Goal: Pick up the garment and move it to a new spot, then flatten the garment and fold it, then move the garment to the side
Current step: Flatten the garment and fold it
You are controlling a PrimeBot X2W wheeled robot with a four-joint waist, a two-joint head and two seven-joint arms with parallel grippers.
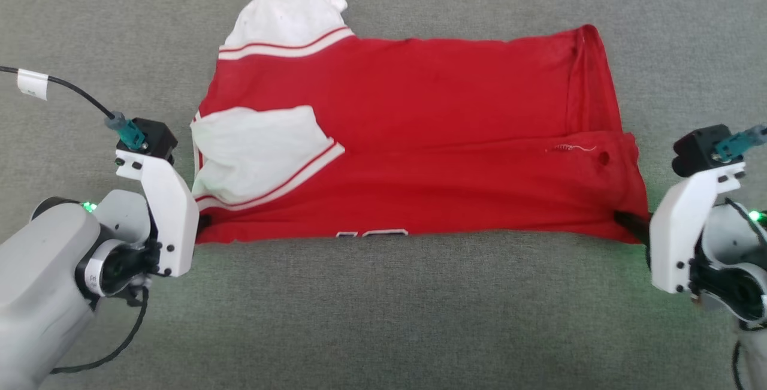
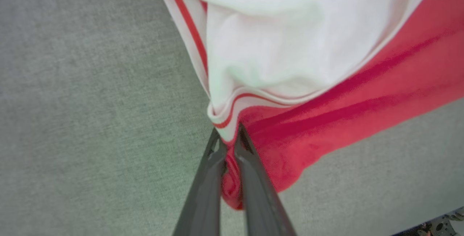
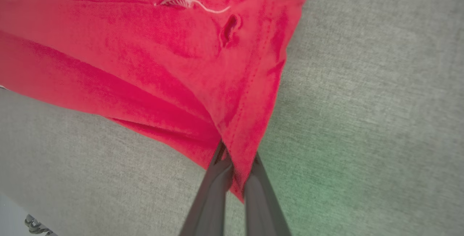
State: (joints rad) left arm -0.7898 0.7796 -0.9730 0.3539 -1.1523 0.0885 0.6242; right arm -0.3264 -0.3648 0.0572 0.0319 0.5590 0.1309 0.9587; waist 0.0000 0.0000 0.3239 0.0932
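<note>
Head view, rectangular red garment (image 1: 419, 108), grey weave (image 1: 383, 318)

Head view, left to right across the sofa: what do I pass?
Left gripper → white sleeve → jersey → loose thread → small hole → right gripper.

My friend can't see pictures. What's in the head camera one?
A red jersey lies partly folded on a gray fabric surface, white sleeves showing at its left end. The robot's left fingers and right fingers each pinch a near corner of it.
</note>
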